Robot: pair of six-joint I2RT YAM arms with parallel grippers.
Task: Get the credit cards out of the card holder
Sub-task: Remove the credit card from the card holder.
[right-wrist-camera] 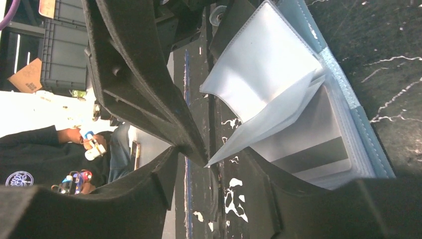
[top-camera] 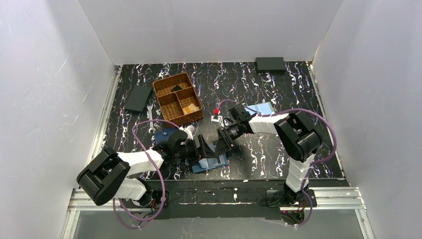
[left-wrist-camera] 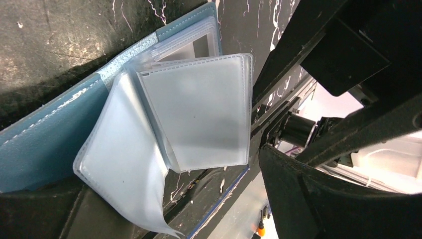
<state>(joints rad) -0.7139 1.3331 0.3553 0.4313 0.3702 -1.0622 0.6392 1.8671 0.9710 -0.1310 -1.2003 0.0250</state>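
Observation:
The card holder (top-camera: 210,162) lies open near the table's front edge. Its steel-blue cover (left-wrist-camera: 40,144) faces down and its clear sleeves (left-wrist-camera: 199,109) fan upward. A light credit card with a dark stripe (right-wrist-camera: 308,154) sits inside one sleeve. My left gripper (top-camera: 201,148) is open at the holder's left side, and one loose sleeve (left-wrist-camera: 119,174) hangs between its fingers (left-wrist-camera: 199,211). My right gripper (top-camera: 222,143) is open at the holder's right side. Its right finger (right-wrist-camera: 323,204) is against the sleeves' lower edge, and nothing is pinched in the gap (right-wrist-camera: 219,199).
A woven divided basket (top-camera: 177,98) stands behind, with a black wallet (top-camera: 138,98) to its left. Also on the table are a wrench (top-camera: 151,122), a navy wallet (top-camera: 166,135), a paler blue holder (top-camera: 261,108), a small red-topped item (top-camera: 217,112) and a black box (top-camera: 270,64) at the back right.

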